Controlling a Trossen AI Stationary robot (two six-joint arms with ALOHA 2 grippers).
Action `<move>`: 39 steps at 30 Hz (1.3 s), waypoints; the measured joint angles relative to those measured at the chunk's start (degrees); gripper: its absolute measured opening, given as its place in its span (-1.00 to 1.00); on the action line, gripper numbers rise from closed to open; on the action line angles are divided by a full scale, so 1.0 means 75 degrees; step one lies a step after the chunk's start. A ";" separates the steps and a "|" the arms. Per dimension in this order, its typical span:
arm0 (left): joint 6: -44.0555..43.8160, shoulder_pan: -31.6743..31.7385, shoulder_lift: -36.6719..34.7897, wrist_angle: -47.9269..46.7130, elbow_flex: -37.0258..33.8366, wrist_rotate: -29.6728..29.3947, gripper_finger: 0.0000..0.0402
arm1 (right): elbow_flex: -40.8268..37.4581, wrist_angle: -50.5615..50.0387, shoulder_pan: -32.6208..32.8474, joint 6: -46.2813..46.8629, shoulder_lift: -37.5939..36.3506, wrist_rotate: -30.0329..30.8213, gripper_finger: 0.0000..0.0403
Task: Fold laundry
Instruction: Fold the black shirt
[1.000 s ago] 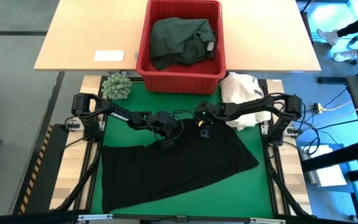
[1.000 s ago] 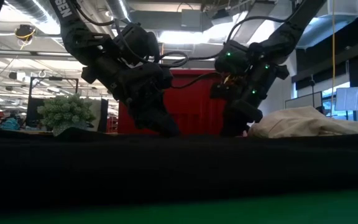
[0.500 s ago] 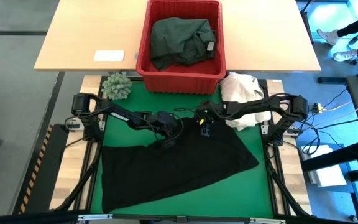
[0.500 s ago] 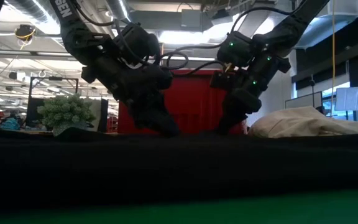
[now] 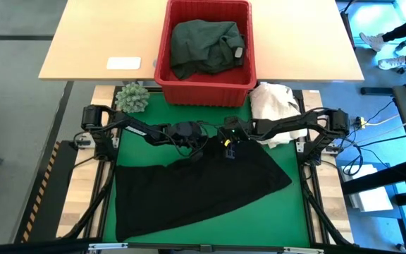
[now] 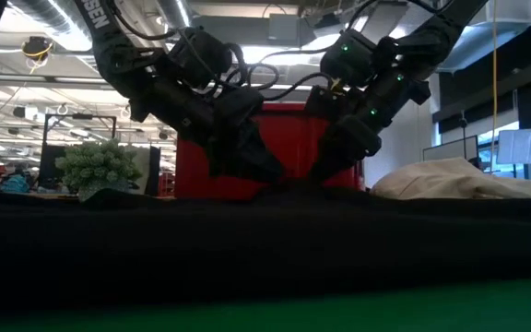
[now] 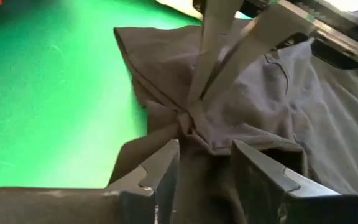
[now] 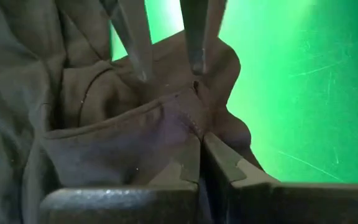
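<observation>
A black garment lies spread on the green mat. Both grippers are at the middle of its far edge. My right gripper is shut on a seamed edge of the cloth there. My left gripper is close beside it and open, one finger on either side of a bunched ridge of the same cloth. A dark green garment lies crumpled inside the red basket on the wooden table beyond the mat. My right gripper pinches the black garment's seamed far edge between its two fingers, slanting down from the table's right and far side. The pinched cloth is drawn up into a small peak; the rest lies flat on the mat. My left gripper: I cannot tell whether its fingers touch the cloth ridge.
A cream-white cloth heap lies at the mat's far right corner, near the right arm. A green spiky ball sits at the far left corner. A white flat object lies on the wooden table. Bare mat shows at the left and the near right.
My right gripper has risen and gone a little toward the table's left, closer to my left gripper, drawing the pinched far edge up into a peak. My left gripper has tipped to a flatter slant, its fingers now pointing toward the right gripper. The rest of the garment has stayed put.
</observation>
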 joint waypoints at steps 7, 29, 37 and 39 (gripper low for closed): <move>-0.0309 0.0024 0.0000 0.0009 0.0000 0.0186 -0.16 | 0.0000 0.0043 0.0000 0.0018 0.0000 0.0051 -0.99; -0.0458 0.0028 0.0000 0.0248 0.0000 -0.0659 -0.11 | 0.0003 0.0438 -0.0006 0.0033 0.0000 0.0054 -0.98; -0.0391 0.0026 0.0001 0.0247 0.0000 -0.0583 -0.24 | 0.0009 0.0667 -0.0006 0.0061 0.0000 0.0054 -0.98; -0.0307 0.0023 0.0003 0.0245 0.0000 -0.0594 -0.30 | 0.0009 0.0678 -0.0006 0.0079 0.0000 0.0054 -0.98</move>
